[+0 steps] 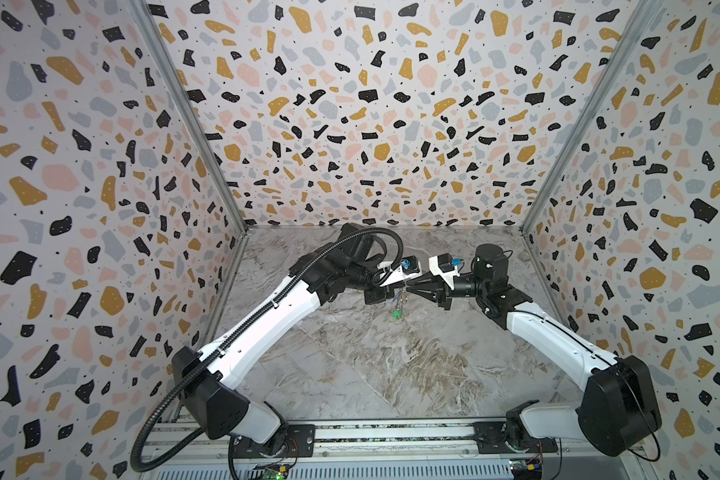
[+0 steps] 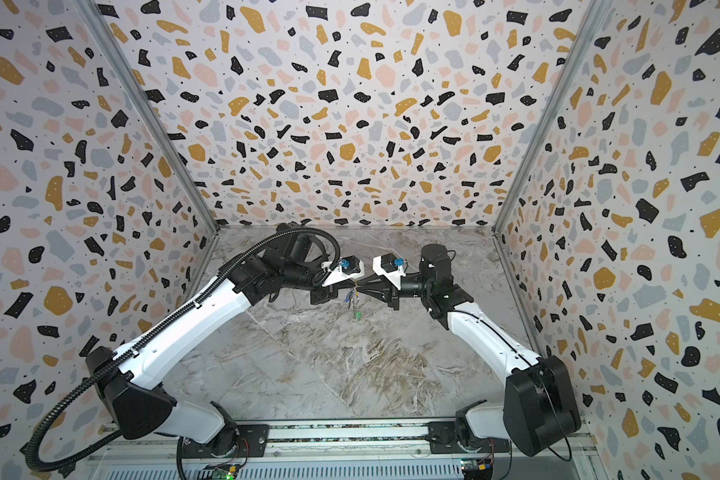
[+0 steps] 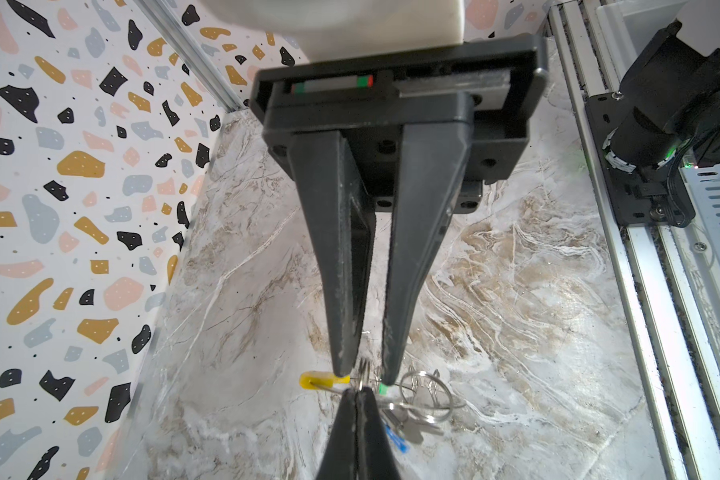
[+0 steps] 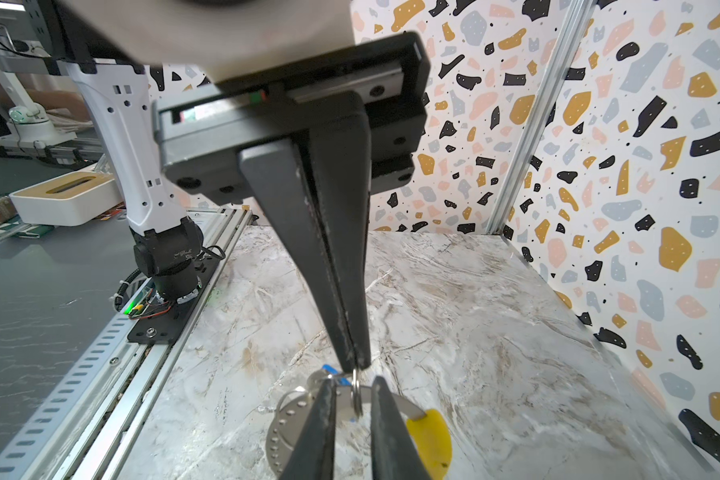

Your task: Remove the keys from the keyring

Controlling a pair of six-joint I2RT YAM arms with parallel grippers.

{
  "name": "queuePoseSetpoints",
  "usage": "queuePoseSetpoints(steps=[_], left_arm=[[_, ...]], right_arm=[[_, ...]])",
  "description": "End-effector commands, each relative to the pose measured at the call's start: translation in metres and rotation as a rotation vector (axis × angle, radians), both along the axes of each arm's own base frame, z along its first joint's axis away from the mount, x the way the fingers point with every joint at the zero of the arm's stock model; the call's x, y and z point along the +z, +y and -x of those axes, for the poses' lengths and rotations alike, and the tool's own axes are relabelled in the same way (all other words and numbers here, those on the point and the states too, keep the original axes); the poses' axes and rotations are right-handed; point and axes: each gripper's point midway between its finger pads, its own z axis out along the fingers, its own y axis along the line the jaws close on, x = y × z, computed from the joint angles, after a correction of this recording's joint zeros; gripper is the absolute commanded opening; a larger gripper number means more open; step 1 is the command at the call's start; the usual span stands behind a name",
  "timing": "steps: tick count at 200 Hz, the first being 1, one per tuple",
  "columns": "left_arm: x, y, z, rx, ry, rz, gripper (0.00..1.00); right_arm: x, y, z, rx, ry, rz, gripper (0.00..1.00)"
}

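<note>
By my judgement nothing is off yet. Both keys (image 3: pixel 412 428) hang in a bunch from the keyring (image 4: pixel 408 407), which is held in the air above the desk (image 1: pixel 371 365) where the two arms meet. No key lies on the desk.

The left pincer (image 3: pixel 366 374) is shut, its tips pressed together on a small ring. The right pincer (image 4: pixel 355 366) has its tips a little apart, on either side of that small ring (image 4: pixel 356 395). I cannot tell which key that ring carries. Both removals are left to do.

The keyring is a wide loop of thin grey metal, and its sleeve is smooth bright plastic. The keys are tiny, flat and silvery, with a blue tag (image 3: pixel 395 438) and a green tag (image 1: pixel 398 314) that hangs lowest. The fingers are long, matte, dark wedges, scuffed along their edges. The desk is veined like marble in grey and brown.
</note>
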Motion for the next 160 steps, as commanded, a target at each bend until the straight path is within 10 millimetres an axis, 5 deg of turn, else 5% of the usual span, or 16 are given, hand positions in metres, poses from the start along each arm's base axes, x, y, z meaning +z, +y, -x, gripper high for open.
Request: queuePoseSetpoints(steps=[1,160], left_arm=[[0.016,-0.004,0.001,-0.019,-0.042,0.021,0.00],[0.022,-0.009,0.005,-0.048,-0.050,0.050,0.00]], right_arm=[[0.010,0.002,0.003,0.018,-0.017,-0.019,0.15],[-0.001,0.001,-0.001,-0.006,-0.004,0.012,0.08]])
